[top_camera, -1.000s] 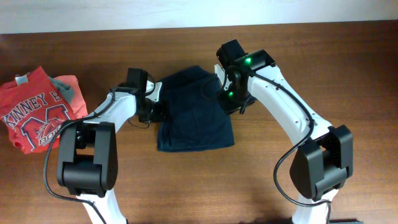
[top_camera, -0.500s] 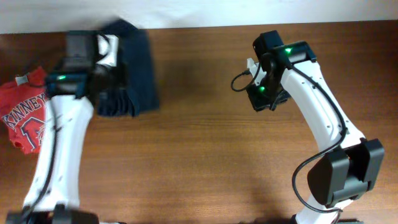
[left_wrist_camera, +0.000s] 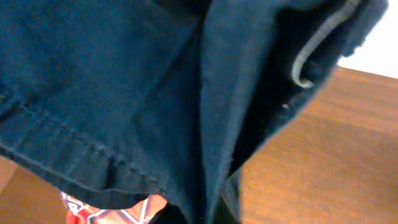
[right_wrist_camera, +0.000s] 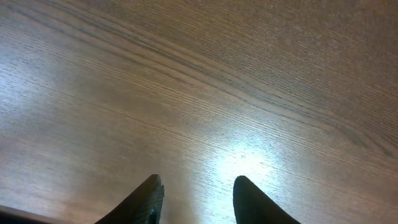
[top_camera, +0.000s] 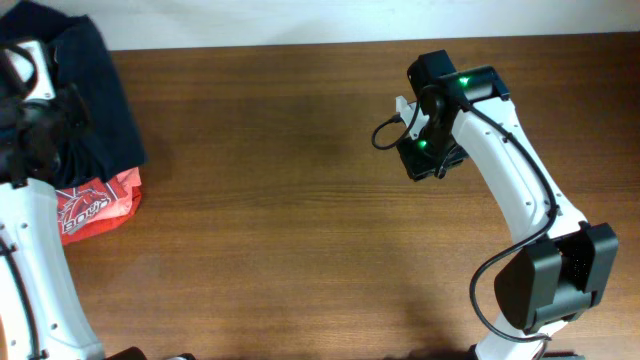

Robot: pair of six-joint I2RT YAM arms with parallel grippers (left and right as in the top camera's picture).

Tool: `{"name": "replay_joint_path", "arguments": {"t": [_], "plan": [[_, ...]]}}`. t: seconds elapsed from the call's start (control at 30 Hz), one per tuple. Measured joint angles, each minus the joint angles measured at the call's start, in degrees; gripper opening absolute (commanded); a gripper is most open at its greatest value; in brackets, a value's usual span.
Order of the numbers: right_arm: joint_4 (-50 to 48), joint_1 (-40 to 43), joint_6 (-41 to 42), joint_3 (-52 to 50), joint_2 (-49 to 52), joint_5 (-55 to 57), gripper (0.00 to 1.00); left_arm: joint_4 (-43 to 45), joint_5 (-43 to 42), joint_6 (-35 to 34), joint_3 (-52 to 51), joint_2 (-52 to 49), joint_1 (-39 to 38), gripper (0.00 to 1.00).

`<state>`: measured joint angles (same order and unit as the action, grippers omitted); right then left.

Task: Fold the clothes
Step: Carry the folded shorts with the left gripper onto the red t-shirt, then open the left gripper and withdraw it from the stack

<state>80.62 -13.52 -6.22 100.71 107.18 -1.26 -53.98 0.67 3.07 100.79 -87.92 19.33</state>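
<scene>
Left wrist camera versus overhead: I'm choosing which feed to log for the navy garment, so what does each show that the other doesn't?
Only the left wrist view shows the navy garment up close: its stitched hem and a small grey loop near one edge. Only the overhead shows where it is: at the table's far-left corner by the left arm, with the right arm well away over bare wood. Both show the red T-shirt peeking out from under the navy fabric, and the brown wooden tabletop.
</scene>
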Motion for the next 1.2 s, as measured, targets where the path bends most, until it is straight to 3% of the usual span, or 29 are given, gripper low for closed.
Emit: {"name": "replay_joint_path", "arguments": {"t": [0.5, 1.2], "plan": [[0.00, 0.00, -0.04, 0.00, 0.00, 0.00, 0.42, 4.46, -0.26, -0.11, 0.04, -7.04, 3.67, 0.01], [0.02, 0.00, -0.22, 0.00, 0.00, -0.02, 0.42, -0.37, 1.81, -0.50, 0.04, -8.37, 13.97, 0.01]]}}
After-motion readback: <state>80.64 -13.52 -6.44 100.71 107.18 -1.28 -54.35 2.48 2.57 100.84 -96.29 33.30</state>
